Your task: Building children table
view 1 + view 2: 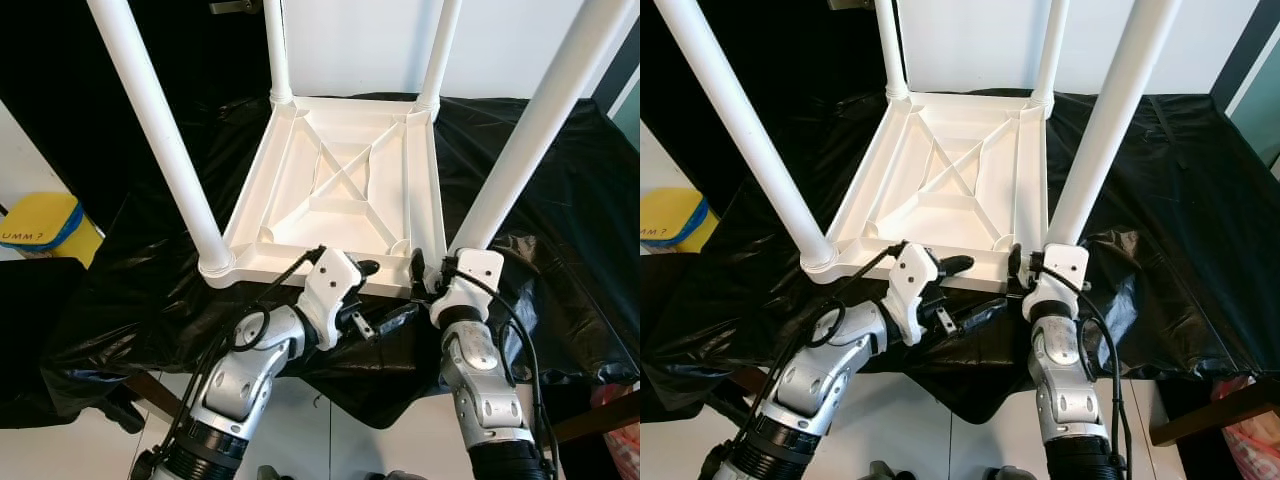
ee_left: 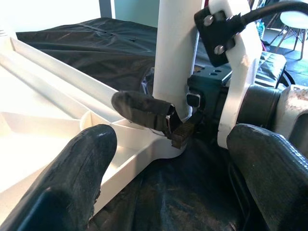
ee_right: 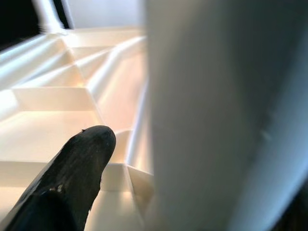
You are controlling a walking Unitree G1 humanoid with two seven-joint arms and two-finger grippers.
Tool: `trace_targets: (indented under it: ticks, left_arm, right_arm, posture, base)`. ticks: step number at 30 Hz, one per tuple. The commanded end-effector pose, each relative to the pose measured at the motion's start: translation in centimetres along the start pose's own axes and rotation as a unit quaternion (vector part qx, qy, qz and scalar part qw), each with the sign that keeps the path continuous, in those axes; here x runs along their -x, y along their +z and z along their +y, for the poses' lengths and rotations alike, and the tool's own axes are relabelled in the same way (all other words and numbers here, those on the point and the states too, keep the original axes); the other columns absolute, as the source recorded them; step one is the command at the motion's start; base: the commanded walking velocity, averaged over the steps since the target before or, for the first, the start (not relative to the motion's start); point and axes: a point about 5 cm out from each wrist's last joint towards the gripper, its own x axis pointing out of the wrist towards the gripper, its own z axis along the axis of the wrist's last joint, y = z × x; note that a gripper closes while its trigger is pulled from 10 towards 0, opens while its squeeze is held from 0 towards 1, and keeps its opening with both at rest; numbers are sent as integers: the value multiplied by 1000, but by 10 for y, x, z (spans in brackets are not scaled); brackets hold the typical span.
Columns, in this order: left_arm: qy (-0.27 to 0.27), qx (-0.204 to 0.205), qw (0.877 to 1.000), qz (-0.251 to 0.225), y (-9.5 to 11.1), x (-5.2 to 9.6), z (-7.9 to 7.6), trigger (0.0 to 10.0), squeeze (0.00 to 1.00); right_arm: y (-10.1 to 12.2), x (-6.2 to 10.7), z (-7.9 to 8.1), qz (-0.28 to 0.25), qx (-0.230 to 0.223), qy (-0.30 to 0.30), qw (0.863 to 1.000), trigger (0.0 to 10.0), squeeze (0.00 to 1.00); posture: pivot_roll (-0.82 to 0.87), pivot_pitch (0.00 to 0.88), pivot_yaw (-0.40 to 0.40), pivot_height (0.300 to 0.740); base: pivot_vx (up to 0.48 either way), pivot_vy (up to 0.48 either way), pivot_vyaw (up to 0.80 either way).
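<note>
A white children's table lies upside down on black cloth, its ribbed underside facing up. All its white legs stand up from the corners, including the near left leg and the near right leg. My right gripper is at the base of the near right leg, open around it. My left gripper hovers open at the table's front edge, one finger over the rim and one below it, with nothing between its fingers.
The black cloth covers a low surface and hangs over its front. A yellow and blue object lies at the left. A reddish bag sits on the floor at the lower right. A white wall stands behind.
</note>
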Motion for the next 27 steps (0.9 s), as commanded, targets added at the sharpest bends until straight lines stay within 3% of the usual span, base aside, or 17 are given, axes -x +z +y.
trace_targets:
  ticks: [1,2,3,4,5,7,10,18,21,22,23,24,27]
  left_arm:
    - [22,7,1000,5,-2,1,1,10000,0]
    - [21,7,1000,6,-2,1,1,10000,0]
    - [21,7,1000,6,-2,1,1,10000,0]
    - [19,6,1000,6,-2,1,1,10000,0]
    - [19,6,1000,6,-2,1,1,10000,0]
    - [19,6,1000,6,-2,1,1,10000,0]
    - [19,4,1000,6,-1,1,3,10000,0]
    - [18,2,1000,4,1,0,3,10000,0]
    - [18,1,1000,4,1,0,3,10000,0]
    - [18,1,1000,4,1,0,3,10000,0]
    - [18,1,1000,4,1,0,3,10000,0]
    - [19,2,1000,4,1,1,4,10000,0]
    - [21,1,1000,4,1,1,4,10000,0]
  right_arm:
    - [0,3,-2,-3,-8,33,999,10000,1000]
    - [1,4,-4,-4,-10,61,998,10000,408]
    - [1,4,-4,-4,-10,61,998,10000,408]
    - [2,4,-7,-5,-4,95,995,10000,0]
    - [2,4,-11,-4,1,133,991,10000,0]
    - [2,4,-11,-4,1,133,991,10000,0]
    - [3,1,-23,5,28,216,976,10000,0]
    - [0,-14,-37,29,73,287,955,10000,0]
    - [0,-15,-37,31,76,290,954,10000,0]
    - [-1,-15,-37,34,76,296,952,4039,0]
    - [-1,-15,-37,34,76,296,952,4039,0]
    - [-3,-16,-38,40,76,297,951,0,0]
    - [-7,-15,-39,50,79,296,951,0,0]
  posture:
    - [-105,76,13,740]
    - [-106,79,13,740]
    - [-106,79,13,740]
    - [-108,80,17,740]
    - [-112,80,22,740]
    - [-112,80,22,740]
    - [-110,78,25,740]
    - [-104,74,29,740]
    - [-104,74,29,740]
    - [-101,75,27,740]
    - [-101,75,27,740]
    - [-98,77,25,740]
    - [-97,78,25,740]
  base:
    - [0,0,0]
    - [0,0,0]
    - [0,0,0]
    - [0,0,0]
    - [0,0,0]
    - [0,0,0]
    - [0,0,0]
    - [0,0,0]
    - [0,0,0]
    - [0,0,0]
    - [0,0,0]
    - [0,0,0]
    - [0,0,0]
